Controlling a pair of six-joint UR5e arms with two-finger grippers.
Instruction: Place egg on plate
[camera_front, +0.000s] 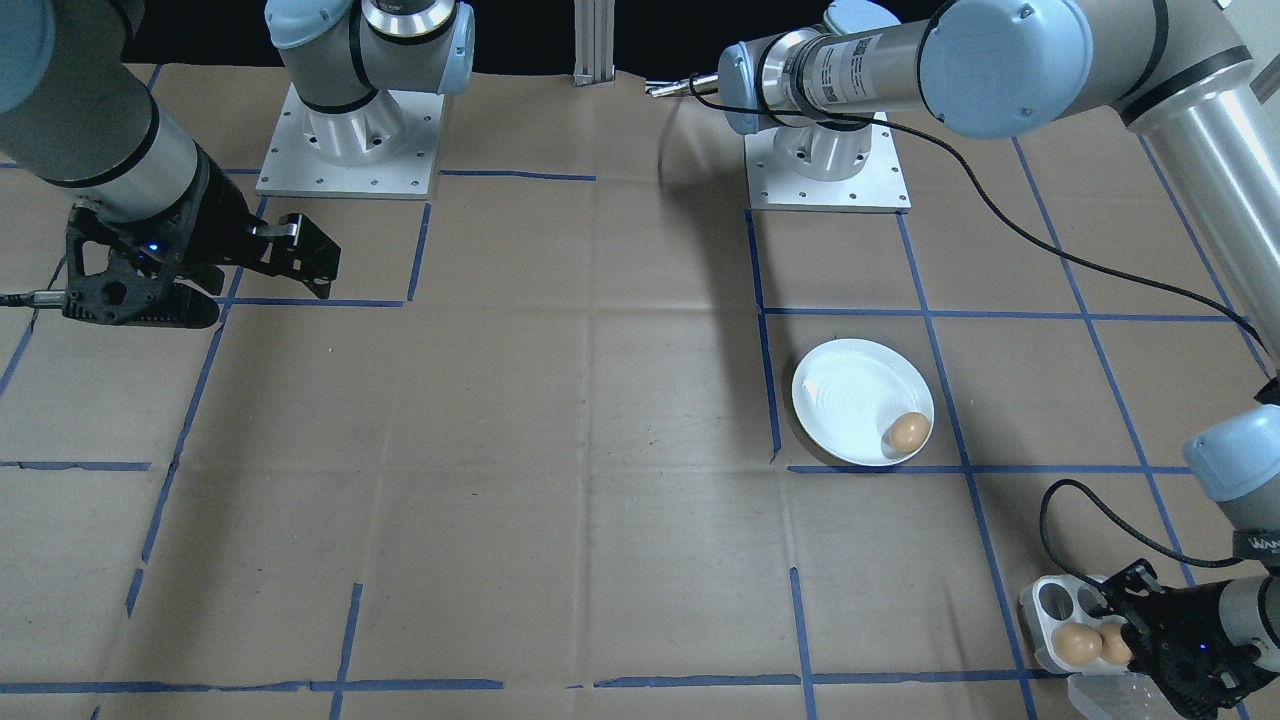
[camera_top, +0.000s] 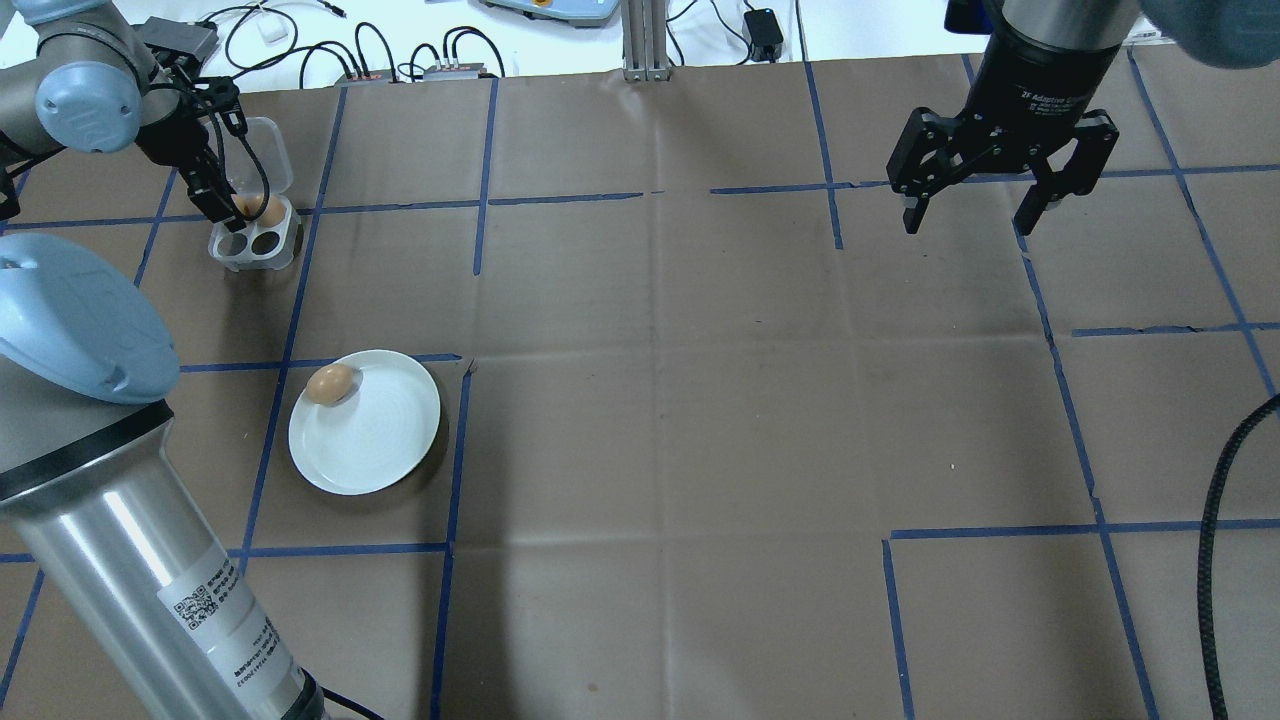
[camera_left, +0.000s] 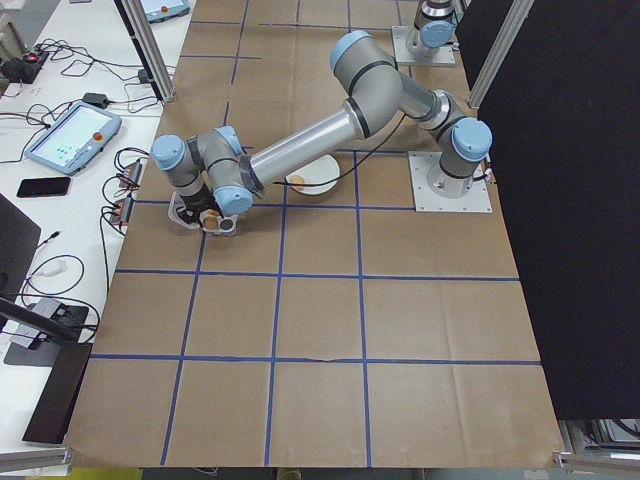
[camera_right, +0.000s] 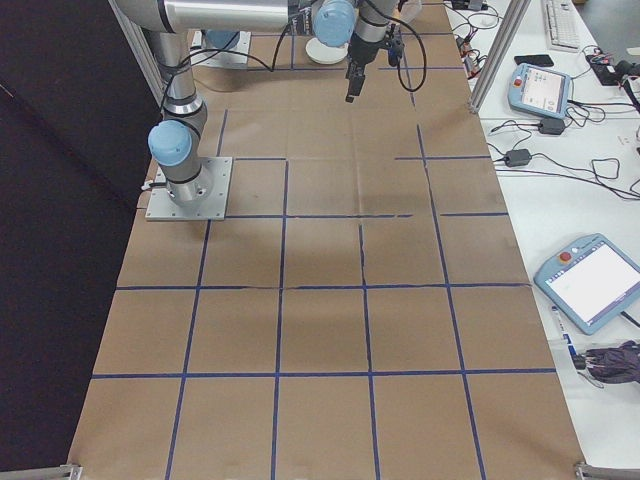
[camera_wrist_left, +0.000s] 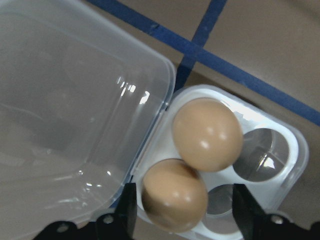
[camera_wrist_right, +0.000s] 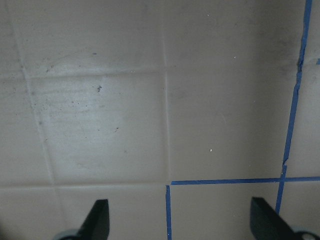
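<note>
Two eggs (camera_wrist_left: 192, 170) sit in the tray (camera_wrist_left: 280, 165), only the near one between the left gripper's (camera_wrist_left: 182, 212) spread, empty fingers; right gripper (camera_top: 1005, 195) wide open, empty.

Plate (camera_top: 385, 440): white, faint concentric rings. Eggs (camera_wrist_left: 206, 134): tan-brown. Egg tray (camera_wrist_left: 280, 155): white, clear lid. Desk (camera_top: 700, 420): brown, blue tape grid.

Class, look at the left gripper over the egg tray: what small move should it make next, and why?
Probably lower and close the left gripper on the near egg: its open fingers straddle that egg in the tray, and the plate holds only one egg.
</note>
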